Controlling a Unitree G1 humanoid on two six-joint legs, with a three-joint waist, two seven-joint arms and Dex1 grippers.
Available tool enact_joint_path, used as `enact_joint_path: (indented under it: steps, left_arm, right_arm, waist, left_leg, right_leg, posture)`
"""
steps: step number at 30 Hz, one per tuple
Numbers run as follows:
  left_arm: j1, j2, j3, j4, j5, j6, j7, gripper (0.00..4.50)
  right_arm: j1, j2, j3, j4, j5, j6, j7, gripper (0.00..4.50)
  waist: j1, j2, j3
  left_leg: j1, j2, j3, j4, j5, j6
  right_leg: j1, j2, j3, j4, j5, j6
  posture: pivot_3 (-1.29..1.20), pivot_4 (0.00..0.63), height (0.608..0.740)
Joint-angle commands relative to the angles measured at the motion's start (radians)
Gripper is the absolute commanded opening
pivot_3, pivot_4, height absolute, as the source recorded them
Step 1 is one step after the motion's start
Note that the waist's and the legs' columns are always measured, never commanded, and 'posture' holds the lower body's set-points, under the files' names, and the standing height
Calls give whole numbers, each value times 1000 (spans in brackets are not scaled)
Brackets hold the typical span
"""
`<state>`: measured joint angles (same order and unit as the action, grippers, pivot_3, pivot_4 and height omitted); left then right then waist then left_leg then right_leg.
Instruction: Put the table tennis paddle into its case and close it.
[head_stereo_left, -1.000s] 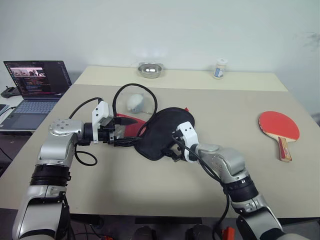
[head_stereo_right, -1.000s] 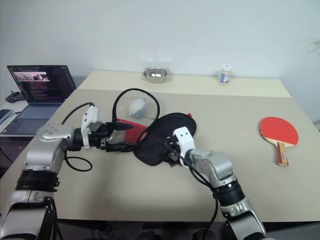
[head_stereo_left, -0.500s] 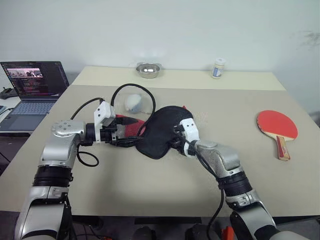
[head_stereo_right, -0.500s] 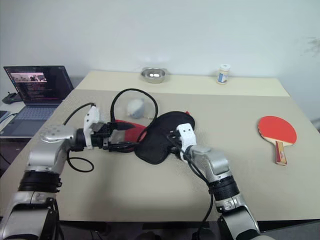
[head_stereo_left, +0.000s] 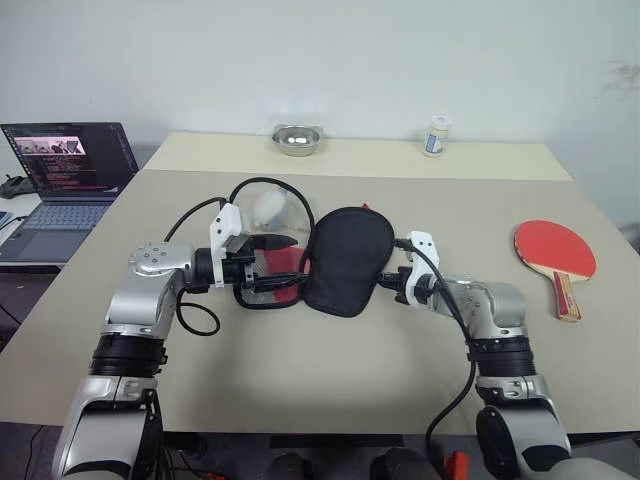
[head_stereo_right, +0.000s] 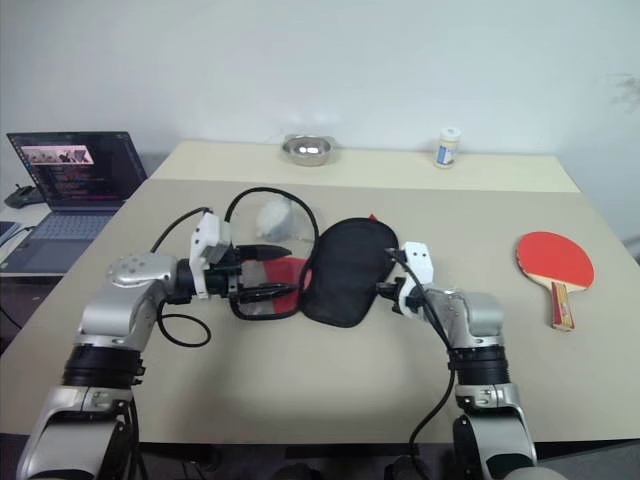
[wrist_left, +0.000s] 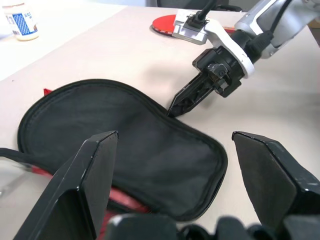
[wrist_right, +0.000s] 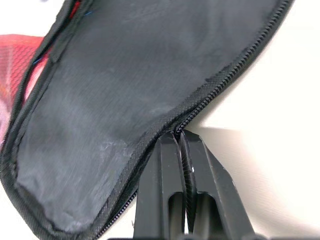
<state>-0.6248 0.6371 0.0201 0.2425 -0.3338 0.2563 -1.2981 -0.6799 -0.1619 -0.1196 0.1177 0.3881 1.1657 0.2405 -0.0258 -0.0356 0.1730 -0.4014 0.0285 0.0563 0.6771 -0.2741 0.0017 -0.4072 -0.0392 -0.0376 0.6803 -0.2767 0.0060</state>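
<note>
The case (head_stereo_left: 345, 262) lies mid-table, its black flap on top and its red half (head_stereo_left: 286, 270) showing underneath on the left. The red half's black rim loops round a white fluffy charm (head_stereo_left: 267, 205). My right gripper (head_stereo_left: 384, 284) is shut on the flap's zip edge (wrist_right: 200, 102) at the case's right side. The left gripper (head_stereo_left: 278, 264) stands open and level on the other side, its fingers (wrist_left: 97, 165) astride the red half. Far to the right, the table tennis paddle (head_stereo_left: 555, 250) lies red face up, handle towards me.
A steel bowl (head_stereo_left: 297, 138) and a small white bottle (head_stereo_left: 434, 135) stand at the back of the table. An open laptop (head_stereo_left: 65, 175) sits on a side desk to the left. Bare tabletop (head_stereo_left: 460, 215) separates the case from the paddle.
The right gripper has shut on the flap's edge and moved right, drawing the black flap with it. The left gripper has shifted slightly right, still open.
</note>
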Motion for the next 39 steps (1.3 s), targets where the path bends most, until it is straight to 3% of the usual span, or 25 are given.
enact_joint_path:
  steps: [1,9,25,29,35,39]
  left_arm:
    - [-13,-10,-6,-38,-21,-5,1,3996]
    - [-29,-37,-23,-27,-15,-15,0,3996]
    - [-94,-83,-57,25,-9,-43,-11,3996]
    - [-98,-94,-59,28,-7,-45,-5,3996]
    - [-88,-104,-63,16,-12,-43,-4,3996]
    - [-83,-135,-62,-24,-28,-36,15,3996]
  right_arm:
    - [7,-74,-32,-58,18,22,32,45]
    - [1,-235,-74,-72,32,44,87,45]
    - [14,-342,-42,-24,-1,0,126,45]
    - [9,-366,-29,-1,-27,-42,142,950]
    - [15,-416,-1,-7,-67,-98,158,3031]
    - [44,-461,-70,-85,-61,-82,141,4405]
  waist:
    - [0,0,0]
    - [0,1,0]
    - [0,1,1]
    - [0,1,1]
    - [0,2,1]
    - [2,2,1]
  left_leg:
    - [0,0,0,0,0,0]
    - [0,0,0,0,0,0]
    - [0,0,0,-1,0,0]
    - [0,0,1,-1,0,0]
    - [0,0,1,-1,0,0]
    - [0,0,1,-1,0,0]
  right_leg:
    - [0,0,0,0,0,0]
    - [0,0,0,0,0,0]
    - [0,1,0,-1,0,0]
    - [0,0,0,-1,0,0]
    - [0,1,0,-1,0,0]
    - [0,0,1,-1,0,0]
  posture:
    - [0,150,740]
    - [0,150,740]
    - [0,150,740]
    - [0,150,740]
    - [0,150,740]
    - [0,150,740]
